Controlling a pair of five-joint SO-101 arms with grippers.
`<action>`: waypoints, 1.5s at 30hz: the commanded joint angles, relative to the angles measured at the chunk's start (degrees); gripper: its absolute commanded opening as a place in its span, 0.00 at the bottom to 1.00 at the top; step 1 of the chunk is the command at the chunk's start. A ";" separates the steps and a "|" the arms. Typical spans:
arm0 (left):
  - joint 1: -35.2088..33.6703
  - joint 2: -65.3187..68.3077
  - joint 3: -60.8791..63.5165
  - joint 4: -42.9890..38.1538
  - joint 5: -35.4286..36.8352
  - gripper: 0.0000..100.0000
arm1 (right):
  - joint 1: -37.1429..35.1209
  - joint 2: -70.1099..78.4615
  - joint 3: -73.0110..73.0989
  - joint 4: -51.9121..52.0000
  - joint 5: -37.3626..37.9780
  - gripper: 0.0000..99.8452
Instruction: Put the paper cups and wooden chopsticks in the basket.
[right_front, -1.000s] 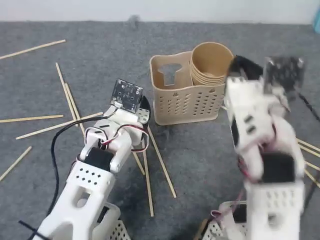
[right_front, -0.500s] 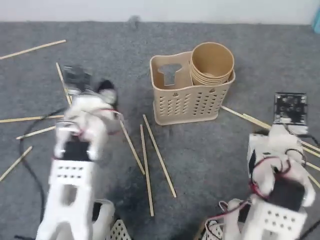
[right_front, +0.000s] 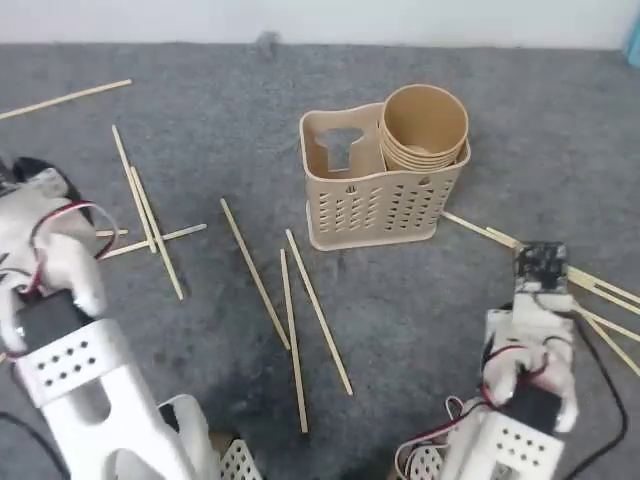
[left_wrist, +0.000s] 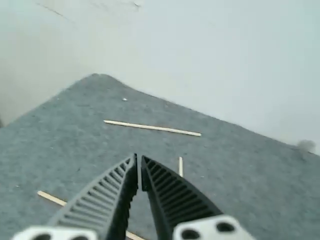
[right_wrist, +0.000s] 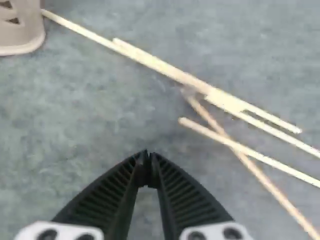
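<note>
The desk (right_front: 450, 310) is covered in grey, nubbly, felt-like cloth. The left arm (right_front: 60, 330), white plastic with a perforated shell and loose red and black wires, stands at the desk's left edge. The right arm (right_front: 530, 380), built alike, stands at the near right. Mid-desk sits the basket (right_front: 375, 210), boxy beige plastic with rounded corners, slotted walls and two compartments. The paper cups (right_front: 425, 125), brown, round and nested in one stack, stand upright in the compartment on the right arm's side. Wooden chopsticks (right_front: 290, 320), thin pale sticks, lie flat and scattered: three in front of the basket, a crossed bunch (right_front: 150, 225) near the left arm, one (right_front: 65, 98) far off at the back left, more (right_wrist: 200, 85) beside the right arm. The right wrist view brings that last bunch close, crossing just past the right jaws. The left wrist view looks toward a pale wall (left_wrist: 200, 60). The left jaws and the right jaws, black ribbed wedges, are each closed tip to tip, holding nothing.
</note>
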 joint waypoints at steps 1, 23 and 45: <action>-2.11 -0.62 -4.00 -2.29 -0.79 0.01 | -1.89 -9.63 6.68 -1.54 -3.96 0.01; -8.53 59.78 -59.21 -2.64 -2.90 0.02 | 0.31 -8.40 8.79 -4.00 -3.96 0.01; -3.34 142.07 -131.65 -31.82 -19.52 0.02 | -1.89 -7.78 8.88 -2.86 0.09 0.01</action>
